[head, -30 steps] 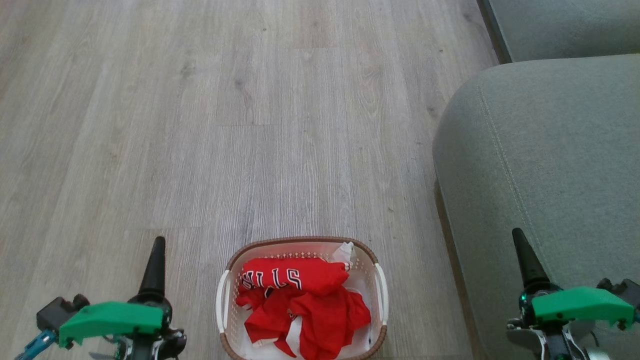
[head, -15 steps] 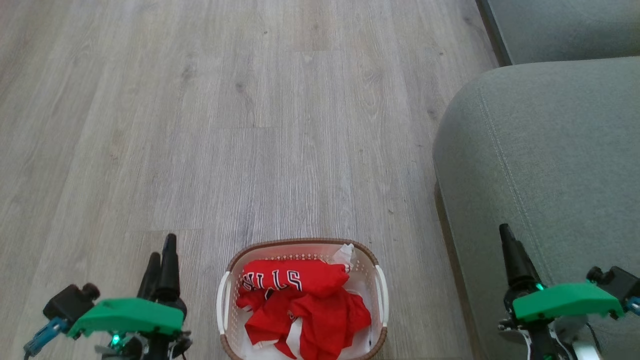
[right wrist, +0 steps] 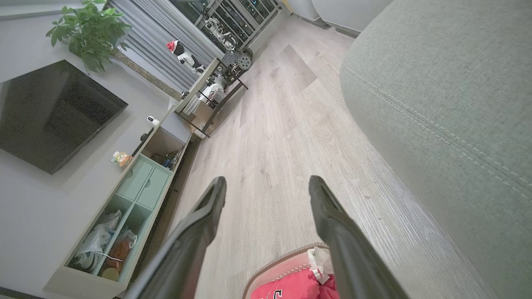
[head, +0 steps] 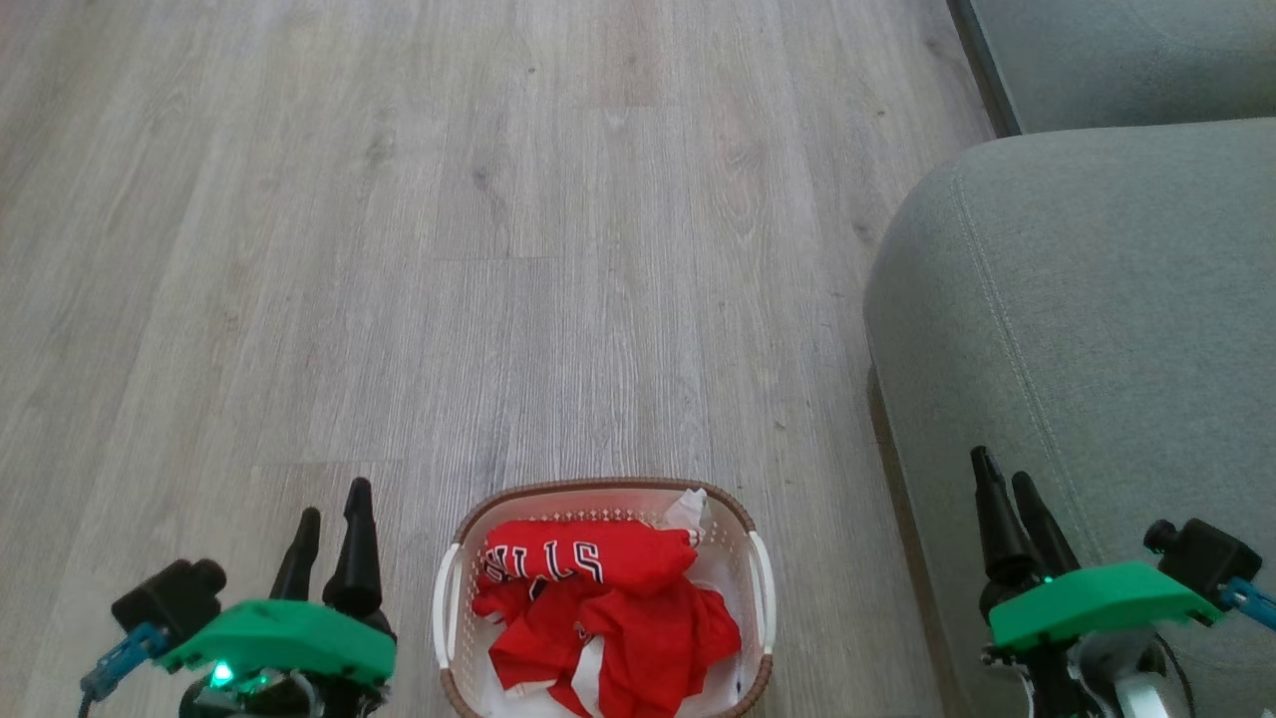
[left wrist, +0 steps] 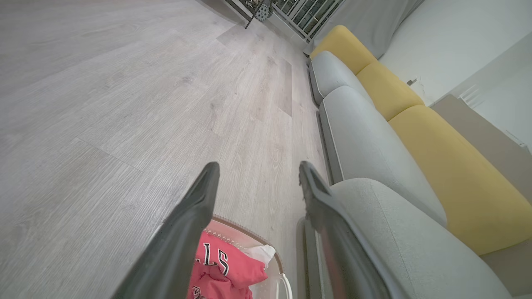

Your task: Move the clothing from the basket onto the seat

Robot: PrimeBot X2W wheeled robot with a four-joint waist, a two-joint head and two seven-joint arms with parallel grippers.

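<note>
L pincer [head: 332,511] & R pincer [head: 1007,479]: both agape, empty, fingers forward.

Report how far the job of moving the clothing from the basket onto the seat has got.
Done: nothing; the red clothing lies heaped in the basket on the floor, none on the seat. In hand: the left gripper and right gripper hover either side of the basket, jaws open and empty. Left: grasp each garment, lift it out, lay it on the seat.
</note>
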